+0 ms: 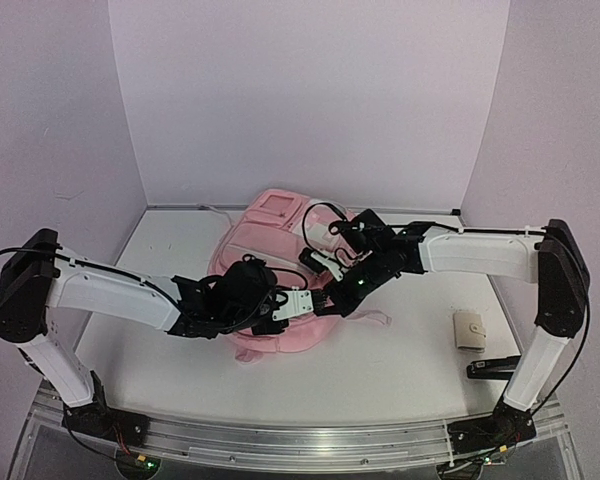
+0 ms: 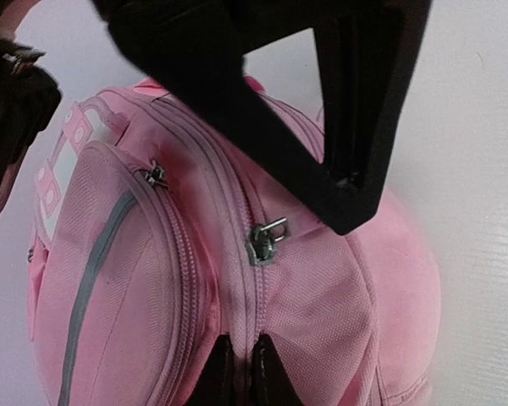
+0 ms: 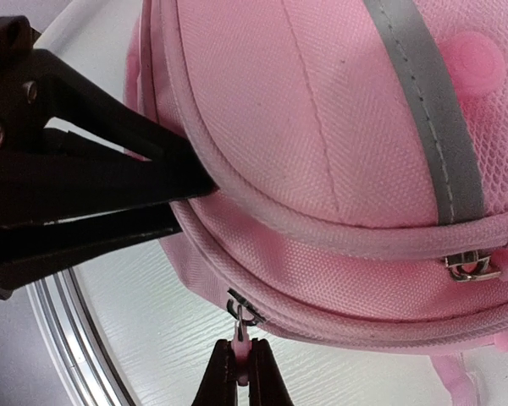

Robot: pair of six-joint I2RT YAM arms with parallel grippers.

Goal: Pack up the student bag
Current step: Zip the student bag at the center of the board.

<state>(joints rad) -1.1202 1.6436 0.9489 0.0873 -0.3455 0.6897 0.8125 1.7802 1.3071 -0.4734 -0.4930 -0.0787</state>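
The student bag is a pink backpack lying in the middle of the table, white patch at its far end. My left gripper is at its near right edge, and the left wrist view shows it shut on a fold of pink fabric along a zip seam, just below a metal zip slider. My right gripper meets it from the right. In the right wrist view it is shut on the pink zip pull hanging from a slider on the bag's rim.
A beige pouch and a flat black object lie on the table at the right, near the right arm's base. Purple walls close in the left, back and right sides. A metal rail runs along the table's near edge.
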